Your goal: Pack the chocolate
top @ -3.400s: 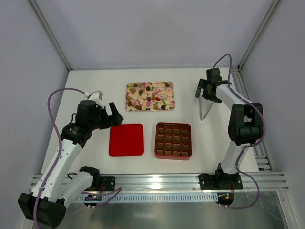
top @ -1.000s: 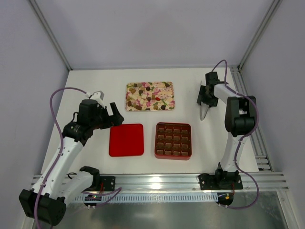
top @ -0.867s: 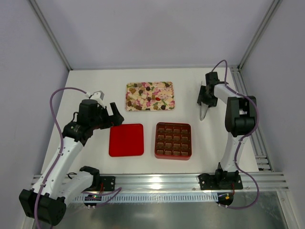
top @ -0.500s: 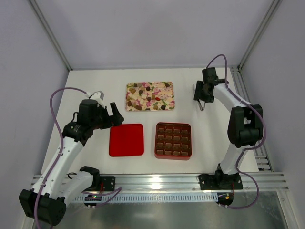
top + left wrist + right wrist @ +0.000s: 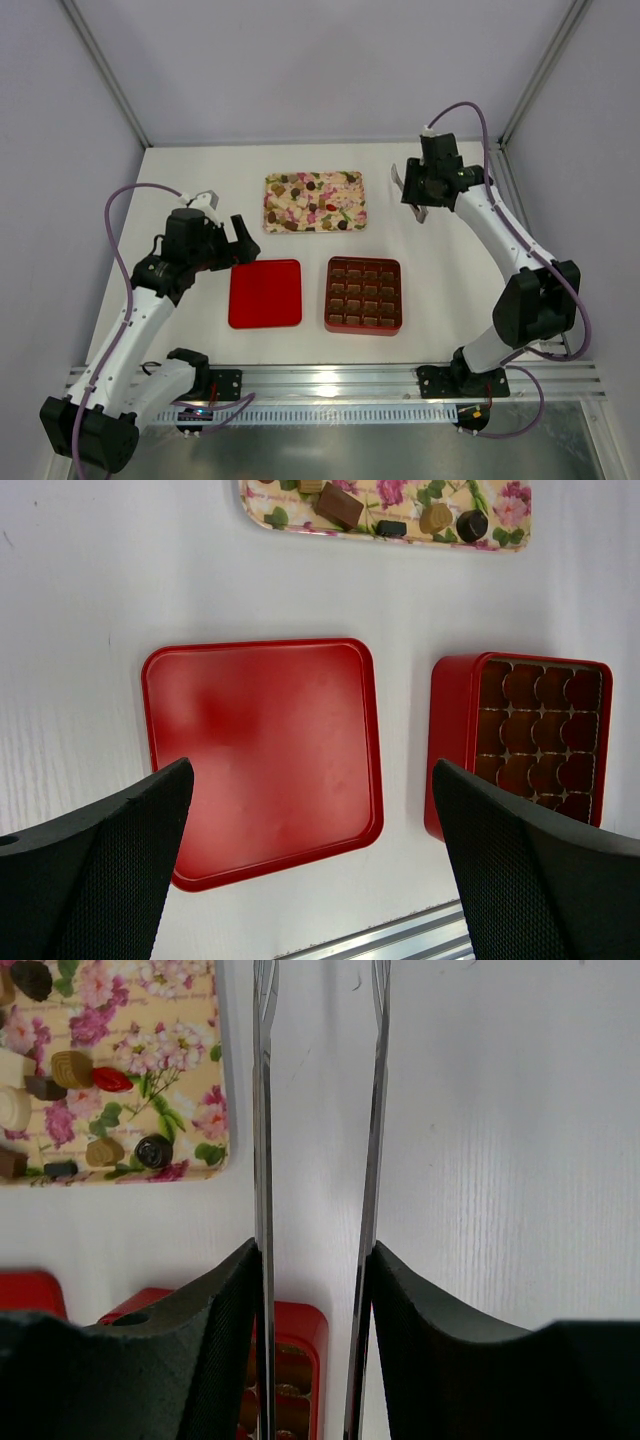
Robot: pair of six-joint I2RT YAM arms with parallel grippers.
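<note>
1. Black-fingered left gripper [image 5: 310, 770]: it hovers to the left of the red box [image 5: 364, 329], jaws spread wide apart with nothing between them.
2. Red lid [image 5: 265, 293]: it lies flat on the white table [image 5: 450, 280], just left of the red box with a narrow strip of table between them. In the left wrist view it sits under the open left fingers.
3. Floral tray [image 5: 352, 200]: it sits behind the red box, toward the back wall, and is set a little to the left, apart from it.
4. Chocolate [image 5: 300, 210]: dark brown, tan and cream pieces lie scattered on the floral tray, mostly toward its left and near edges.
5. Red box: its brown gridded insert faces up. From here it cannot be told whether any cells hold pieces.
6. Right gripper [image 5: 418, 190]: it hangs above the table, behind and to the right of the red box and just right of the tray. Its jaws are clamped on metal tweezers [image 5: 262, 1110]. The two blades stand apart and empty.
</note>
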